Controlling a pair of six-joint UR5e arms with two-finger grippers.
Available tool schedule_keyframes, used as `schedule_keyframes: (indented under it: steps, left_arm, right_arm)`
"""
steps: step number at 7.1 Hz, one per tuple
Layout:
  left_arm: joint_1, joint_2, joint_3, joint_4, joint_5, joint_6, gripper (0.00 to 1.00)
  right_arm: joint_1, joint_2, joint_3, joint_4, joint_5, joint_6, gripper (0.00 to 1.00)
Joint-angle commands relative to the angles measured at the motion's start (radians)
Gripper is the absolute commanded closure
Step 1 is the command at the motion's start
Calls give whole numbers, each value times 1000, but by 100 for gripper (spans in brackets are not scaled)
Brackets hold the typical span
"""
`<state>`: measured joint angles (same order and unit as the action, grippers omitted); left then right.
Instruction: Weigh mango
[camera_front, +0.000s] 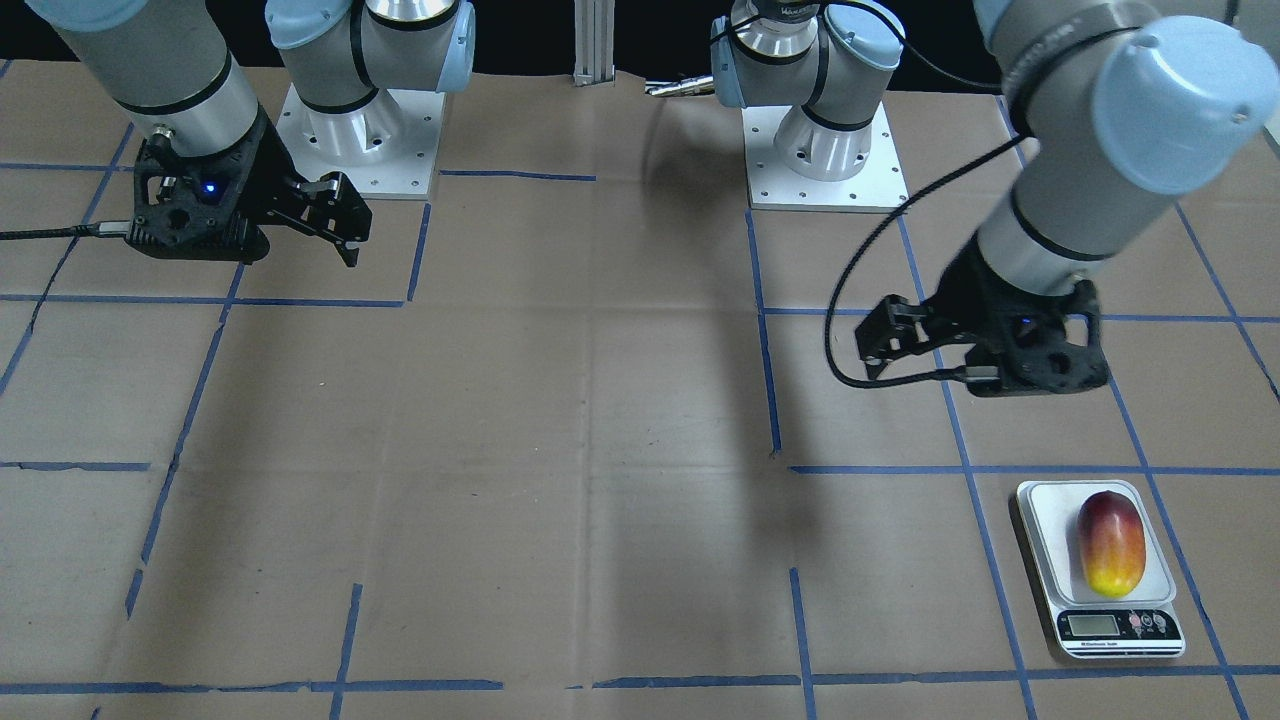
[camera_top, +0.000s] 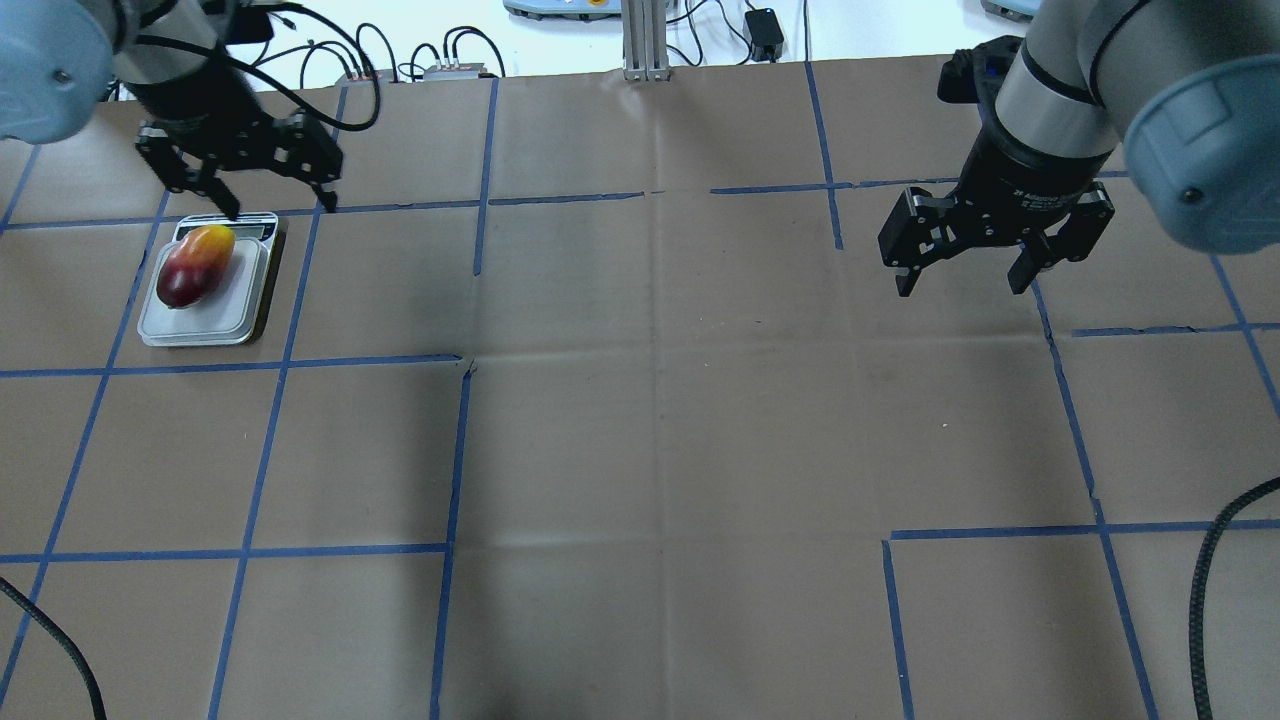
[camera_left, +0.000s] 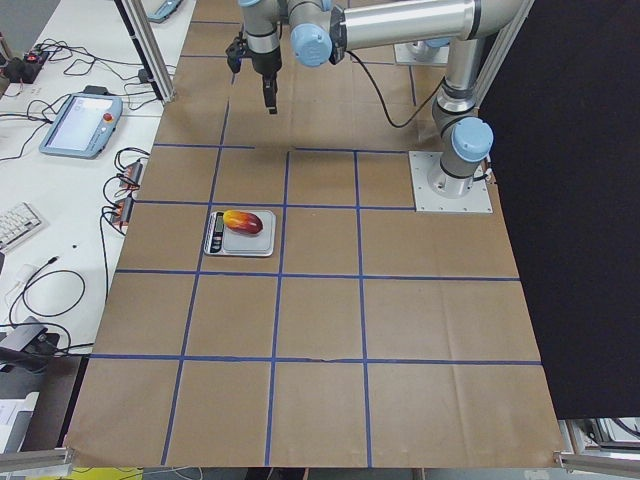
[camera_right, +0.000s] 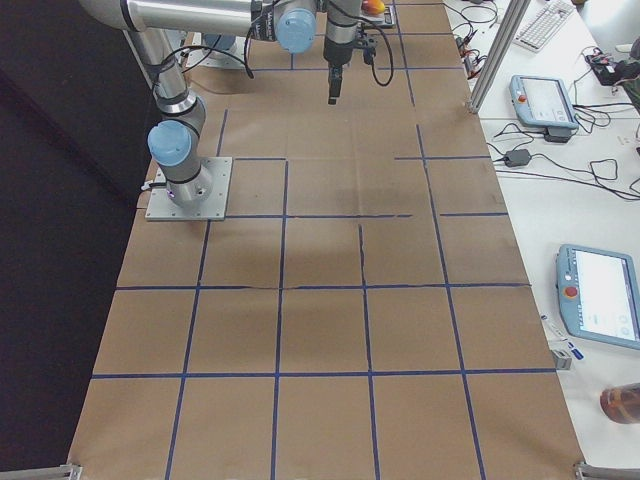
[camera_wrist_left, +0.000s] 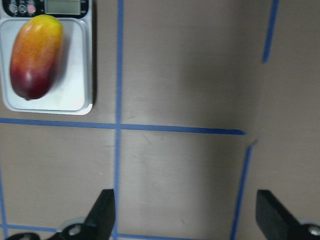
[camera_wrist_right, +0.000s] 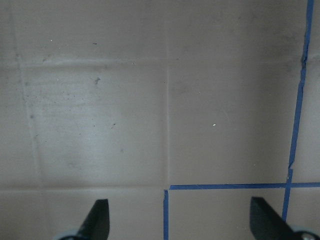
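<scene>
Table as seen from overhead, left to right. Mango (camera_top: 195, 266) lies on the scale (camera_top: 235, 310) at far left, yellow end toward the display. Left tool (camera_top: 281, 208) is raised near the scale, fingers spread wide, empty. Right tool (camera_top: 960, 288) at far right is likewise wide open, holding nothing.

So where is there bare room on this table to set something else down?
The middle of the table is bare paper, and so is the robot's right half below the right gripper. The one crowded spot is the left side: the mango lies on the scale, with the left gripper raised nearby, jaws open.
</scene>
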<state>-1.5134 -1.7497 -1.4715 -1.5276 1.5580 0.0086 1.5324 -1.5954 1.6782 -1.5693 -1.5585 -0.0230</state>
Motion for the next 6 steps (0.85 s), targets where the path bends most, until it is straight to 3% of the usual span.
schedule_keyframes:
  steps: [1, 6]
  left_arm:
    - [-63, 7, -13, 15, -29, -50, 0]
    - [-56, 25, -19, 37, -19, 16, 0]
  right_arm:
    - [0, 0, 0, 0, 0, 0, 0]
    - [0, 0, 0, 0, 0, 0, 0]
